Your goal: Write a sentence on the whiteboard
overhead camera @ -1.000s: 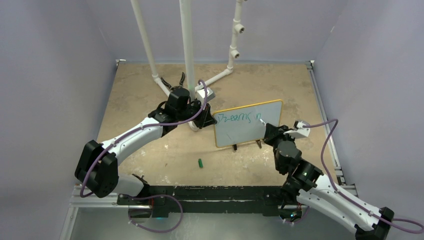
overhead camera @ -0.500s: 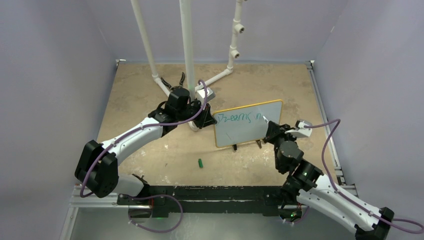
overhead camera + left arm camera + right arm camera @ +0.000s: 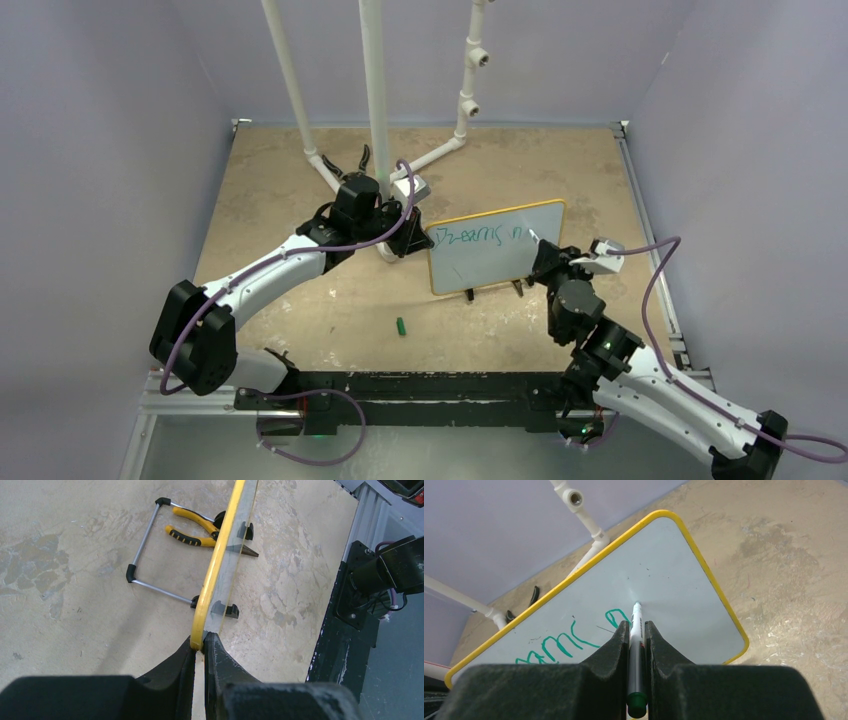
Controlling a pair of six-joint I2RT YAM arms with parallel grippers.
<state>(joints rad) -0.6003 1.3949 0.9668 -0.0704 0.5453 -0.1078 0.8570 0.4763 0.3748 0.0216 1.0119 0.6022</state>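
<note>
The whiteboard point(image 3: 495, 248) stands upright mid-table on black feet, yellow rim around it. Green lettering point(image 3: 478, 236) reads "Dreams n" along its top; part of it shows in the right wrist view point(image 3: 569, 642). My left gripper point(image 3: 412, 237) is shut on the board's left edge; the left wrist view shows the fingers point(image 3: 200, 647) pinching the yellow rim point(image 3: 220, 565). My right gripper point(image 3: 545, 262) is shut on a green marker point(image 3: 636, 645), its tip on or just off the board point(image 3: 664, 575) right of the last letter.
A green marker cap point(image 3: 400, 326) lies on the table in front of the board. White PVC pipes point(image 3: 375, 90) rise behind the board. Yellow-handled pliers point(image 3: 192, 527) and the board's wire stand point(image 3: 150, 555) lie behind it.
The right gripper with the marker has shifted slightly to the right along the board's top line. The left arm and the board have not moved.
</note>
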